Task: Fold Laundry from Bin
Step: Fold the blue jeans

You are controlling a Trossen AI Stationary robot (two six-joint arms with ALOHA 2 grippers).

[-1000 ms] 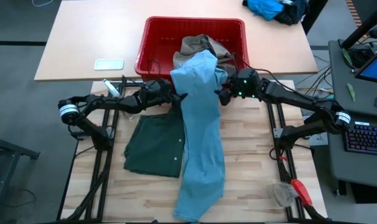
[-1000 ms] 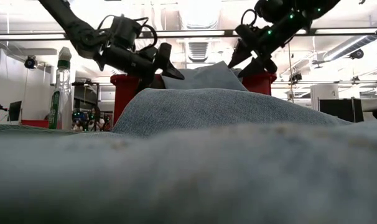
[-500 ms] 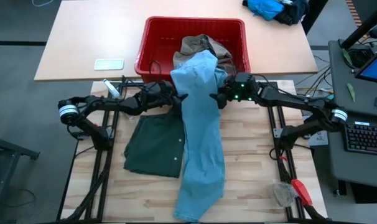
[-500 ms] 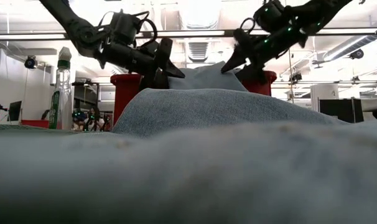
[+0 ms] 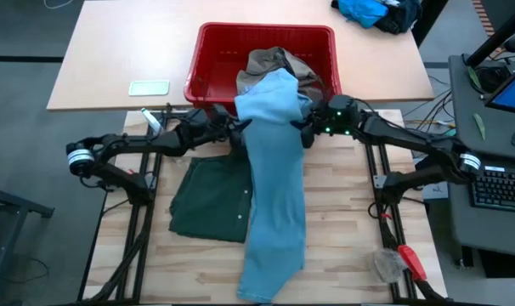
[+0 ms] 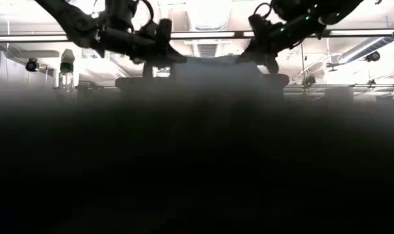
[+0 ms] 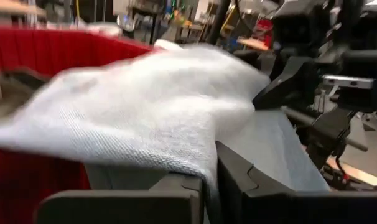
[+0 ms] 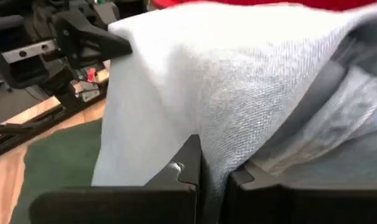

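Now both the left gripper (image 5: 237, 129) and right gripper (image 5: 303, 130) are pinching the denim trousers (image 5: 273, 187) between them; the legs may be dragging the green shorts (image 5: 208, 200) beside.

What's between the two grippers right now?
The light blue trousers: the left gripper and right gripper each pinch an edge, seen in the high view.

Low view: dark blur fills the lower frame, hiding the surface. Jeans (image 5: 274, 178) cover part of the green shorts (image 5: 208, 200) and part of the khaki piece (image 5: 270, 61) in the red bin (image 5: 208, 53). Jeans' lower hem is just inside the frame edge. Left wrist view: cloth motion-blurred.
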